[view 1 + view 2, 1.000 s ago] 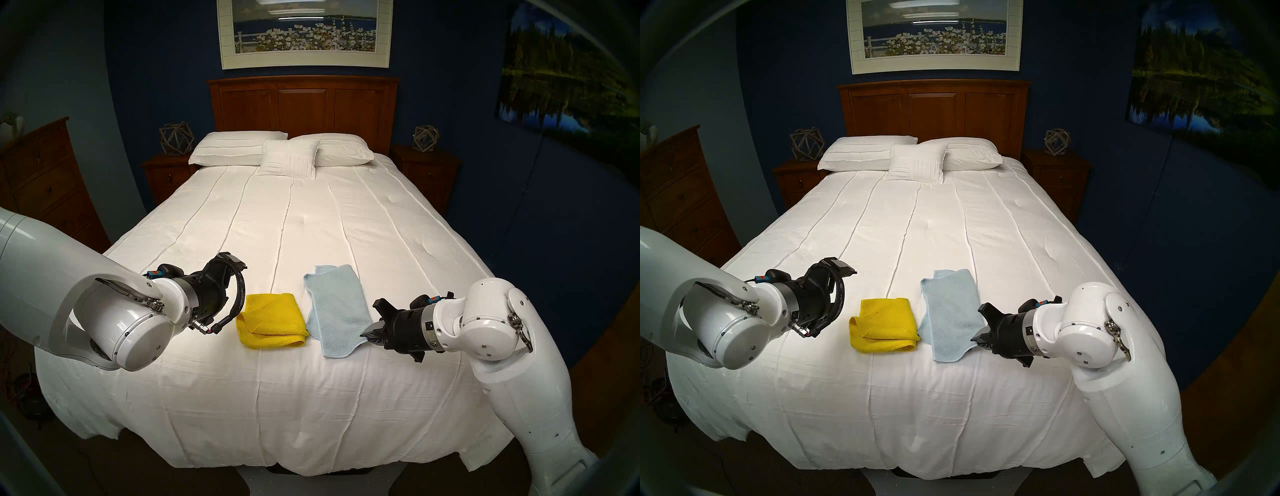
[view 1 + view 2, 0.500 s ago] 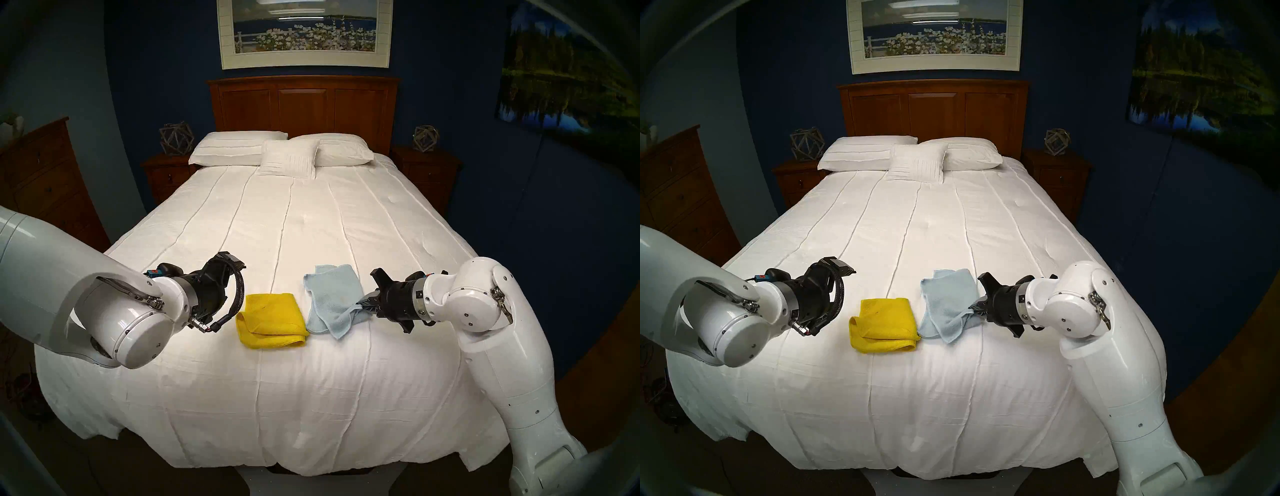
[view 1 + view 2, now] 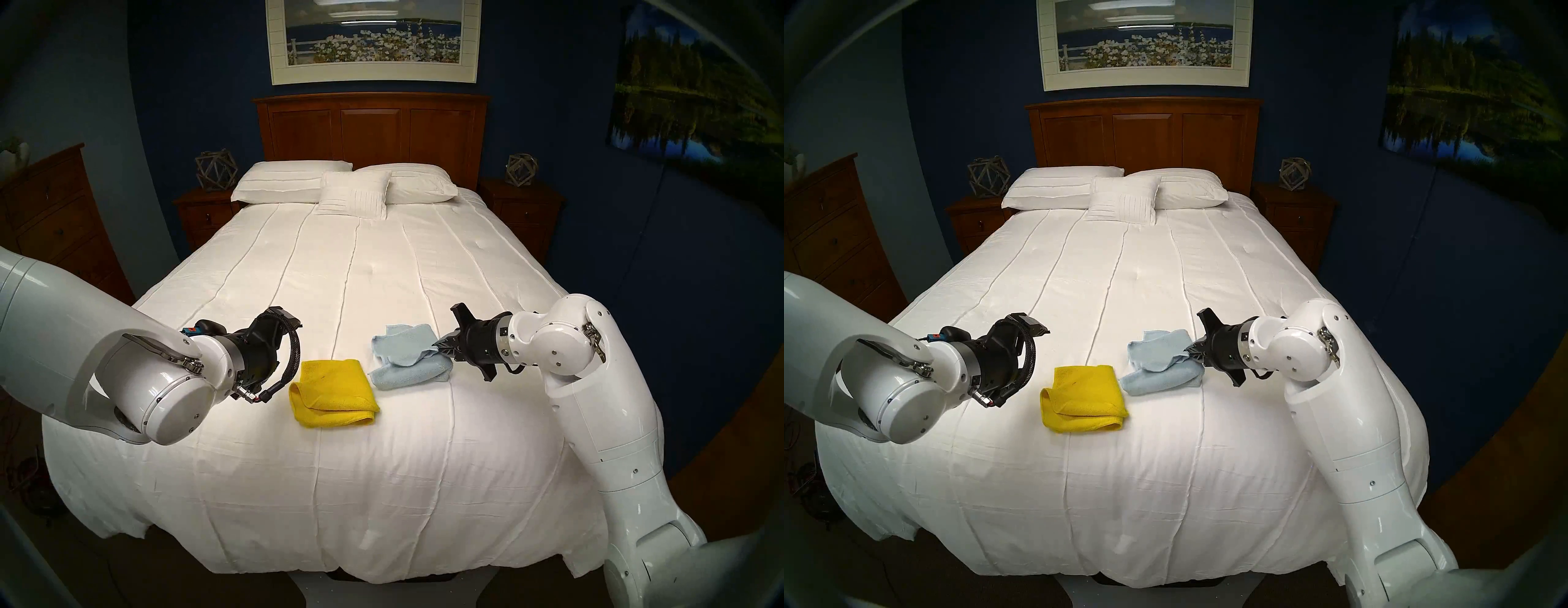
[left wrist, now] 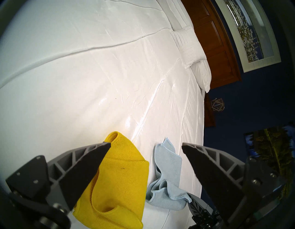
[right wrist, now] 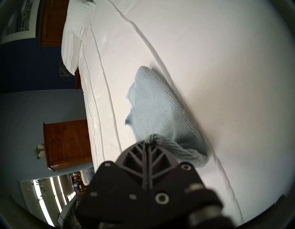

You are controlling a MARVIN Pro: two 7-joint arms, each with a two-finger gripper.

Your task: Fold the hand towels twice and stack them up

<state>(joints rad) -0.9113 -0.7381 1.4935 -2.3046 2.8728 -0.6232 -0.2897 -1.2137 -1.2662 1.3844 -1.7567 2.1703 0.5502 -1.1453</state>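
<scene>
The right pincer (image 3: 437, 342), clamped on a corner of the blue towel (image 3: 407, 361), has carried it up-frame over the rest, seemingly finishing its second fold, at centre right on the bed (image 3: 339, 467). The left pincer (image 4: 146, 146) hovers wide by the folded yellow towel (image 3: 333, 392).

Navy walls (image 3: 191, 63) (two pictures), wooden headboard (image 3: 371, 127)

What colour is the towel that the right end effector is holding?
Pale light blue: the towel pinched by the right end effector. Right wrist view shows it best.
</scene>
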